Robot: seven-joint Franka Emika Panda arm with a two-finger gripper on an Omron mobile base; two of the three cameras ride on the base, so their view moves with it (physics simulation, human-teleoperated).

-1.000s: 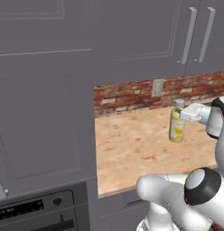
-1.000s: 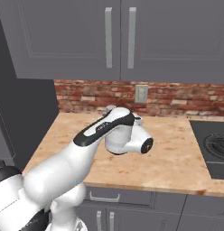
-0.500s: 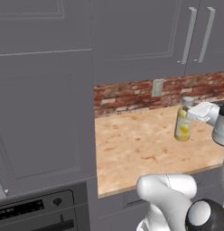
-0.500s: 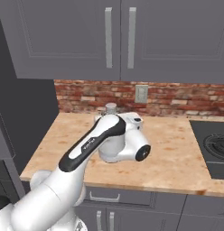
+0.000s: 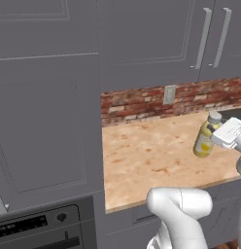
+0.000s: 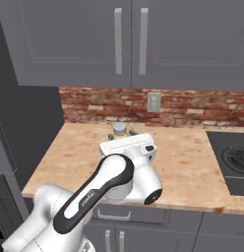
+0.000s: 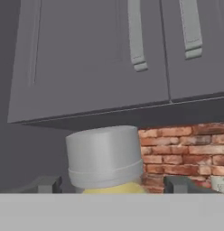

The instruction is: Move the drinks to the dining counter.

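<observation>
Yellow bottle held above the wood counter before the brick backsplash, near the counter's right end in the left base view, a little further right than a second ago; gripper has closed in since then, its pale cap now large in the hand view. Finger tips grip the bottle, one either side; bottle held.

Grey wall cabinets hang above a brick backsplash; wood counter below.

bottle held above counter, before backsplash
</observation>
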